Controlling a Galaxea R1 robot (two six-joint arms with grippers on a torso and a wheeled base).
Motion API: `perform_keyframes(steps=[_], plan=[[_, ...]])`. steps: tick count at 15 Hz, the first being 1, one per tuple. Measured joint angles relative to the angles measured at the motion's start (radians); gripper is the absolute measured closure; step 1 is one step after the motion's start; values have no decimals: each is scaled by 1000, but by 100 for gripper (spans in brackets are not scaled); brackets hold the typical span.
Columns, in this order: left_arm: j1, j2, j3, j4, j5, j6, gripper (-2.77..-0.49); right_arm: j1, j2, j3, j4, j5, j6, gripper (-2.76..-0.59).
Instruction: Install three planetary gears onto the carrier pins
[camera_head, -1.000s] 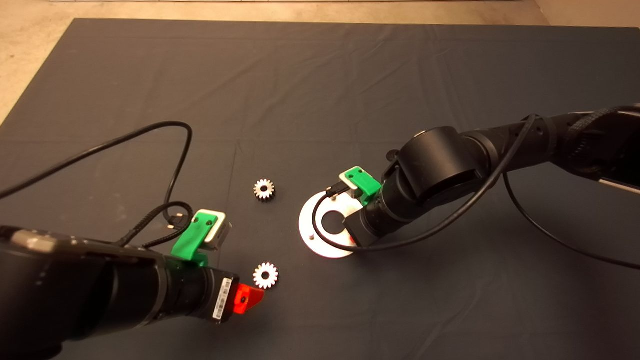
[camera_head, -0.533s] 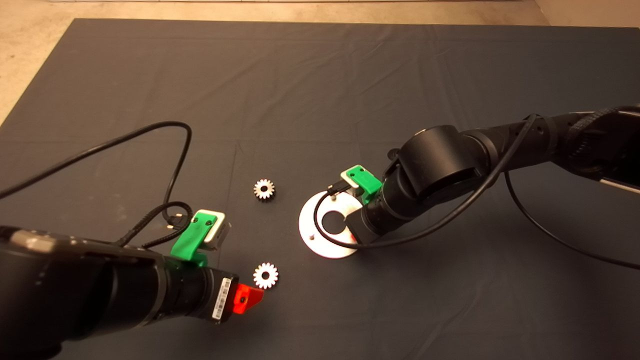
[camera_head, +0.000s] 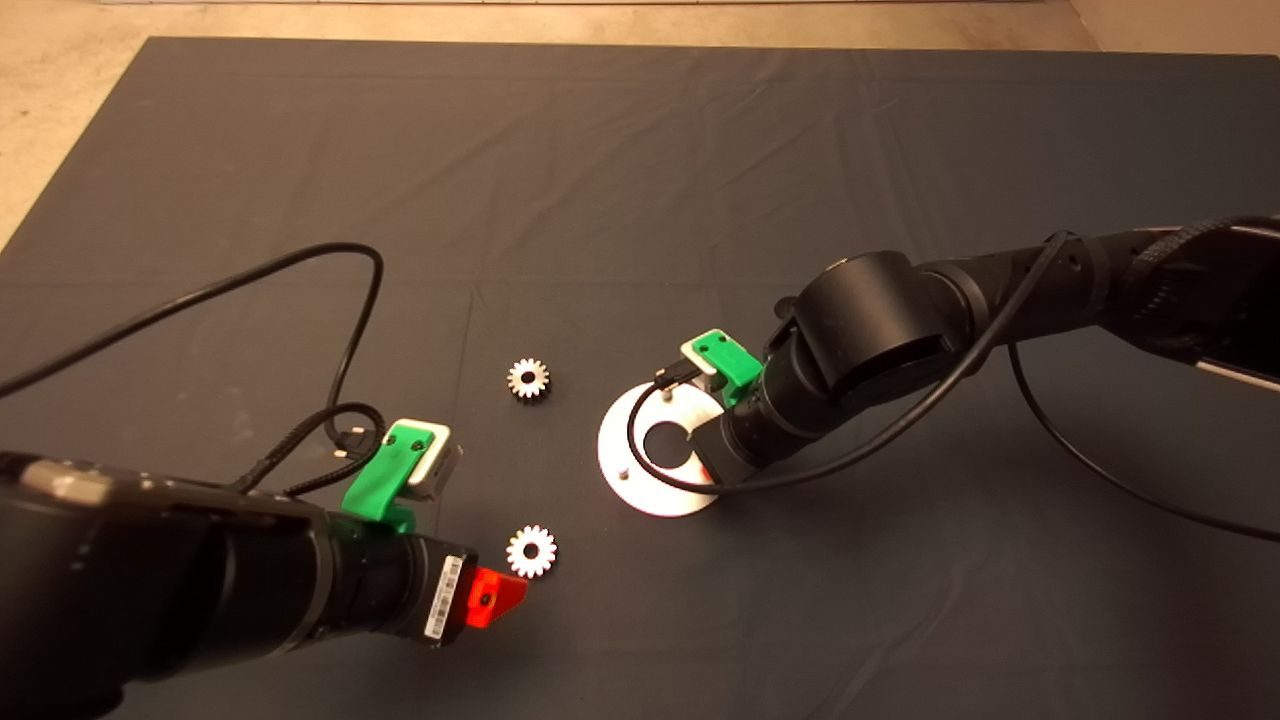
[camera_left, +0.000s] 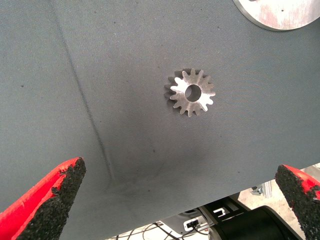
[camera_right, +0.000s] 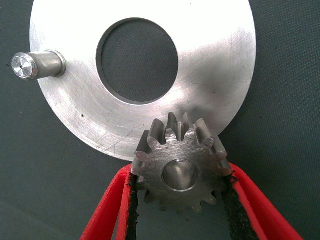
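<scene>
One gear (camera_right: 180, 170) is pinched in the right pincer (camera_right: 179, 200) right over the disc's (camera_right: 210, 60) edge, its bore empty. Two more gears (camera_head: 528, 379) (camera_head: 531, 551) lie on the mat (camera_head: 640, 180); the left pincer (camera_left: 180, 200) hangs wide open by the nearer one.

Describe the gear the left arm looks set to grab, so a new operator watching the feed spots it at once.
On the dark mat, find the white disc near the middle, then look toward the left gripper. The gear lies flat just off its red fingers, which are spread wide. The other loose gear sits farther up the mat, away from both grippers.
</scene>
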Motion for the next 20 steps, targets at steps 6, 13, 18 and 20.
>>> perform_keyframes(steps=[6,13,18,20], plan=[[0,0,0,0,0,0,-276,-3,3,0,-4,-3,-4,-99],[0,0,0,0,0,0,-276,-4,5,0,-5,-6,-8,-99],[0,0,0,0,0,0,-276,-4,4,0,-5,-6,-8,-99],[0,0,0,0,0,0,-276,-4,2,2,-4,-3,-8,-99]])
